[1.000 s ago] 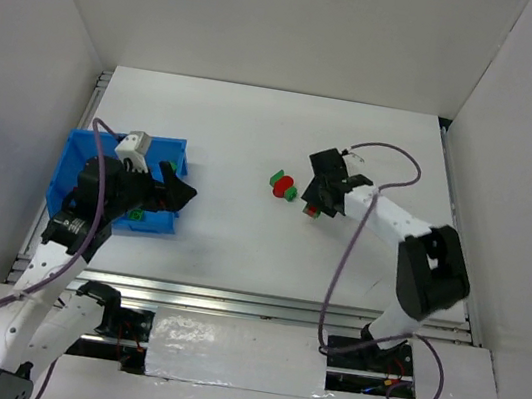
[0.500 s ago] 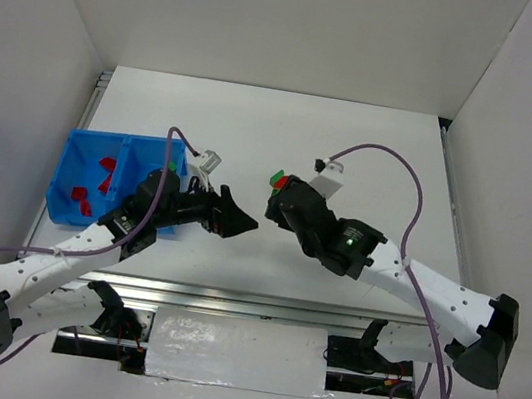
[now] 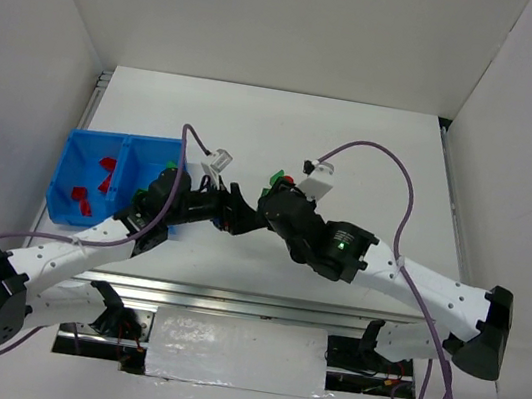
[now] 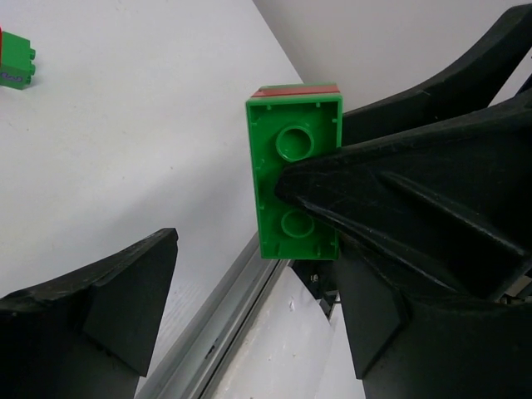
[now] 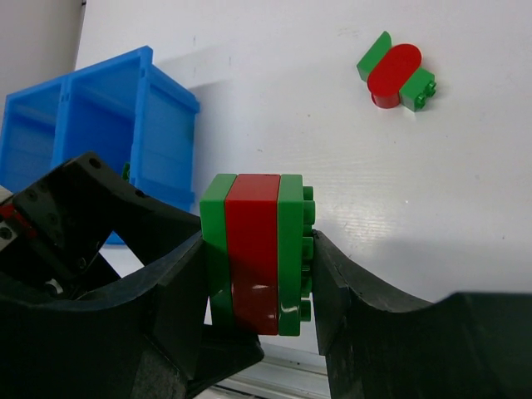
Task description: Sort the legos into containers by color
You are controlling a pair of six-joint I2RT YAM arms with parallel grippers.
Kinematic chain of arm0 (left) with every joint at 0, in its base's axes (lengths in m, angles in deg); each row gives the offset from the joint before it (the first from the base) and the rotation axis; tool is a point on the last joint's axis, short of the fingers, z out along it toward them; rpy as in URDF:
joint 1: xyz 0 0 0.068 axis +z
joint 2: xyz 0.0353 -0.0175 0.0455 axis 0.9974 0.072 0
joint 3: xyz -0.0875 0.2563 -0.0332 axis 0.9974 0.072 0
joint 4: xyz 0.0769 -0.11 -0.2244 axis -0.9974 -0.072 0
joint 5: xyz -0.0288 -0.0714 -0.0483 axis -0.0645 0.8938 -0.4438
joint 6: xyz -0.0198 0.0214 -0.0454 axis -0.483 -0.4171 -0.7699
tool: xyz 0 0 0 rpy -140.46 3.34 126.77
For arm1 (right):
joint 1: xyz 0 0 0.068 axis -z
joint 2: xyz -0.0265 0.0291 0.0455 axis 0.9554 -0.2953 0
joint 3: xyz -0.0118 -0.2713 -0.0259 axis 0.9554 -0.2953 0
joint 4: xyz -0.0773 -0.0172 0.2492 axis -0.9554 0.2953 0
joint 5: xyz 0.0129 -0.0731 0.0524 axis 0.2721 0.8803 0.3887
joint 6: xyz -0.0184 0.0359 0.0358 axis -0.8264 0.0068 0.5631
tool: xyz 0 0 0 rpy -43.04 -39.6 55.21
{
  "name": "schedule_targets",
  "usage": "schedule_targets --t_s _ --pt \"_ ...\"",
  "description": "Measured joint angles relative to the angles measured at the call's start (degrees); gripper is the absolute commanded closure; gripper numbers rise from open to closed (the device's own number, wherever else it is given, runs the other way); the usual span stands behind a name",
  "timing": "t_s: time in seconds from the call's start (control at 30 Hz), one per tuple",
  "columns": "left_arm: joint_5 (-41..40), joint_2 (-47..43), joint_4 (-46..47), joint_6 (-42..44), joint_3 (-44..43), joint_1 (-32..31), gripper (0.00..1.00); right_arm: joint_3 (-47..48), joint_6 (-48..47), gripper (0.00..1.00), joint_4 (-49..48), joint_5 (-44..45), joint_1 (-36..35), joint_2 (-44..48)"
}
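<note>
My right gripper (image 5: 259, 278) is shut on a joined green-red-green lego stack (image 5: 253, 233) and holds it above the table. My left gripper (image 4: 253, 278) is open. Its fingers (image 4: 100, 307) stand on either side of the stack's green underside (image 4: 295, 179) without touching it. In the top view the two grippers meet near the centre, the left (image 3: 233, 217) against the right (image 3: 262, 209), and the stack is hidden. The blue bin (image 3: 78, 141) stands at the left, with red legos (image 3: 97, 178) in its left compartment and a green one (image 3: 171, 165) at its right compartment.
A loose cluster of green and red legos (image 3: 282, 178) lies on the table behind the grippers; it also shows in the right wrist view (image 5: 397, 71). The bin's corner (image 5: 158, 108) is near the left arm. White walls enclose the table.
The left gripper has left the bin and swung right. The right gripper has left the loose cluster and come left with the stack. The two now meet.
</note>
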Motion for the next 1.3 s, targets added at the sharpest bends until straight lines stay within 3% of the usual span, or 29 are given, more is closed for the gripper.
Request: schedule_targets --t_s 0.17,0.33,0.5,0.7,0.93,0.97,1.1,1.13,1.2,1.3 --pt "0.4 0.2 1.6 -1.3 0.1 0.0 0.25 1.5 0.3 0.98 -0.7 1.2 -0.4 -1.5" --pt "-0.6 -1.3 4.8 -3.1 2.5 -0.1 0.25 1.7 2.2 1.0 -1.5 1.9 -1.1 -2.3" --pt "-2.8 -4.1 6.9 -4.5 5.2 -0.1 0.17 1.4 6.5 1.0 -3.4 1.8 -1.9 -2.7" --pt "-3.5 -5.1 11.8 -6.0 7.4 -0.1 0.23 -0.3 13.9 1.0 -7.4 2.9 -2.8 -2.8" --pt "-4.8 -7.4 14.3 -6.9 9.8 -0.5 0.59 -0.5 18.2 1.0 -8.6 4.7 -5.0 -3.7" --pt "-5.3 -7.9 14.1 -6.6 10.0 -0.5 0.59 -0.5 18.3 1.0 -8.8 4.9 -5.2 -3.9" --pt "-6.7 -10.4 11.9 -5.6 10.8 -0.6 0.78 -0.5 18.8 1.0 -9.4 5.4 -6.2 -4.6" --pt "-6.9 -11.1 11.2 -5.3 10.8 -0.6 0.89 -0.5 18.9 0.99 -9.6 5.5 -6.4 -4.8" --pt "-7.3 -12.2 9.7 -4.4 10.8 -0.6 1.0 -0.5 18.9 0.9 -10.2 5.5 -6.7 -5.0" --pt "-7.6 -13.0 8.9 -3.7 10.8 -0.6 1.0 -0.6 17.7 0.33 -11.2 5.1 -6.8 -5.1"
